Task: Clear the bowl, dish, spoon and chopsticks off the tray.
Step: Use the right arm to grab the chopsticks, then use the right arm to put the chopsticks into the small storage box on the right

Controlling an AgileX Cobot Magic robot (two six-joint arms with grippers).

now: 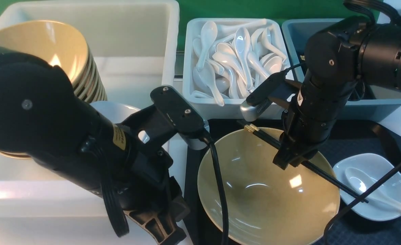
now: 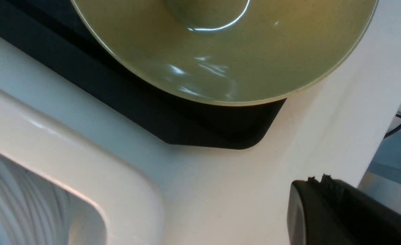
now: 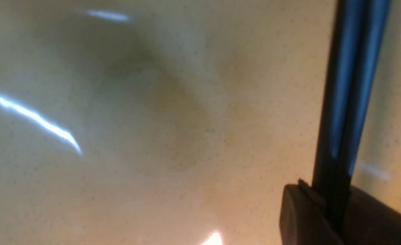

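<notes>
The tan bowl (image 1: pixel 265 190) sits on the black tray (image 1: pixel 384 136), at its left end. The black chopsticks (image 1: pixel 323 175) with gold bands lie across the bowl's rim toward the white dish (image 1: pixel 391 183). My right gripper (image 1: pixel 289 160) is shut on the chopsticks above the bowl; they run up from its jaws in the right wrist view (image 3: pixel 347 102). The white spoon (image 1: pixel 360 182) lies in the dish. My left gripper (image 1: pixel 163 228) is shut and empty, over the table left of the tray; its wrist view shows the bowl (image 2: pixel 227 51) and a tray corner (image 2: pixel 221 132).
A white bin (image 1: pixel 234 98) full of white spoons stands behind the tray, a grey-blue bin (image 1: pixel 387 98) to its right. A large white bin (image 1: pixel 135 54) at left holds a stack of tan bowls (image 1: pixel 67 58). The left arm's cable (image 1: pixel 221 190) hangs over the bowl.
</notes>
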